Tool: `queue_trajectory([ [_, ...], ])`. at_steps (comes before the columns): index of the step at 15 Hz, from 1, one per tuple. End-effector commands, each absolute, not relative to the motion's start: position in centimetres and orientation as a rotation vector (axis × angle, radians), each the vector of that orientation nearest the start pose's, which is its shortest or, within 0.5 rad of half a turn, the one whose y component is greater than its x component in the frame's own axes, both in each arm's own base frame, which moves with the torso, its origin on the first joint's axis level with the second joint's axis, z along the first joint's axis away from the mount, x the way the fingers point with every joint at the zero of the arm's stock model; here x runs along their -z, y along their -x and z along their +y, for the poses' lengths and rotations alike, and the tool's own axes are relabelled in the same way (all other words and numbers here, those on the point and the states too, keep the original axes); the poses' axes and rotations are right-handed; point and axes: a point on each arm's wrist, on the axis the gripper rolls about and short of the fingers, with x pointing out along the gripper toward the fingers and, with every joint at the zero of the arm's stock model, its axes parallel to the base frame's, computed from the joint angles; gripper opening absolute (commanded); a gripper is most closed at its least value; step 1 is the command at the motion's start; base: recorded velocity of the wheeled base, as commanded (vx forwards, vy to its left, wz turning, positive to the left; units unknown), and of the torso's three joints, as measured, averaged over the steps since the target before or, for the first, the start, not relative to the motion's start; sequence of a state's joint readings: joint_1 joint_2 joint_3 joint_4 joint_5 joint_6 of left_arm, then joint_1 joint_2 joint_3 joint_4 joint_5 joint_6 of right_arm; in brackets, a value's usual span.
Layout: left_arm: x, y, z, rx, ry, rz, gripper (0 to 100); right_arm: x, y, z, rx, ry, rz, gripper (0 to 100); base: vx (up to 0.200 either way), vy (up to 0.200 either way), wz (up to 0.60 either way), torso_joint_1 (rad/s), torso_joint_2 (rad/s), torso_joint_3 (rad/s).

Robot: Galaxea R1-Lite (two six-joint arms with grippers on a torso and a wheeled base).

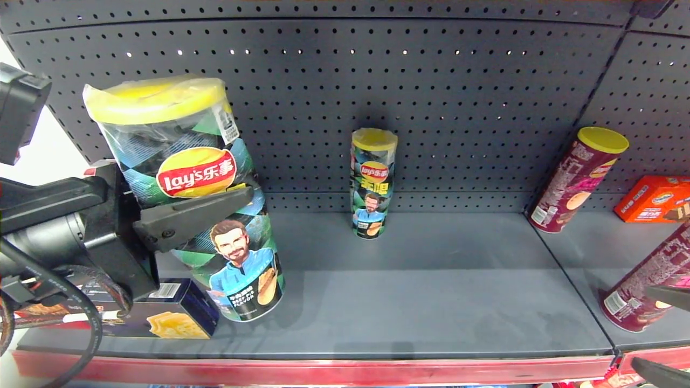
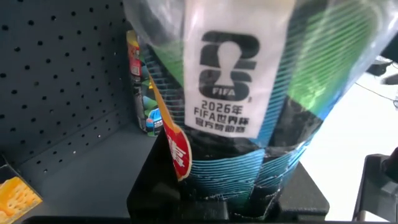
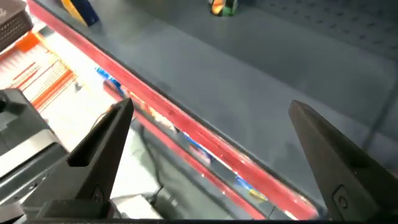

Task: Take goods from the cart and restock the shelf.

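My left gripper (image 1: 215, 207) is shut on a large green-and-blue chips can (image 1: 183, 172) with a yellow lid, at the shelf's left end. The can tilts, its base low over the grey shelf board (image 1: 431, 302); whether it touches I cannot tell. In the left wrist view the can (image 2: 236, 93) stands between the left gripper's fingers (image 2: 155, 186). A matching can (image 1: 372, 183) stands upright at the back middle of the shelf. My right gripper (image 3: 217, 155) is open and holds nothing, just off the shelf's red front edge (image 3: 186, 130) at the right; its fingertips (image 1: 668, 296) show in the head view.
A dark blue box (image 1: 161, 312) lies at the front left, beside the held can. At the right, one purple can (image 1: 577, 180) stands by the back panel, another (image 1: 647, 280) stands near the front, and an orange box (image 1: 655, 198) sits behind.
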State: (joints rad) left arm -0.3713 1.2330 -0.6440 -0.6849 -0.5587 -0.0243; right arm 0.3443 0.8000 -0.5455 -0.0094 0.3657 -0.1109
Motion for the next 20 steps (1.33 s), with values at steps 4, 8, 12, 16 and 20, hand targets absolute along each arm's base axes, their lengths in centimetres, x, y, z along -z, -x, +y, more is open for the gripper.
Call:
queue_trajectory([
  [4, -25.8, -17.4, -8.1, 0.928, 0.014, -0.079, 0, -23.2, -13.5, 6.3, -0.731, 0.092, 0.237, 100, 0.0, 0.0, 0.0, 0.0, 0.0, 0.0],
  [8, -25.8, -17.8, -8.2, 0.933, 0.019, -0.074, 0, -23.4, -17.0, 7.7, -0.741, 0.092, 0.247, 100, 0.0, 0.0, 0.0, 0.0, 0.0, 0.0],
  [12, -25.7, -17.8, -8.2, 0.937, 0.023, -0.068, 0, -24.3, -22.8, 10.1, -0.802, 0.09, 0.134, 100, 0.0, 0.0, 0.0, 0.0, 0.0, 0.0],
  [16, -25.9, -18.1, -8.4, 0.943, 0.062, -0.054, 0, -25.4, -26.6, 11.9, -0.948, 0.107, 0.044, 100, 0.0, 0.0, 0.0, 0.0, 0.0, 0.0],
  [20, -25.9, -19.0, -8.8, 0.95, 0.066, -0.045, 0, -23.9, -29.6, 13.2, -1.158, 0.15, -0.027, 100, 0.0, 0.0, 0.0, 0.0, 0.0, 0.0],
])
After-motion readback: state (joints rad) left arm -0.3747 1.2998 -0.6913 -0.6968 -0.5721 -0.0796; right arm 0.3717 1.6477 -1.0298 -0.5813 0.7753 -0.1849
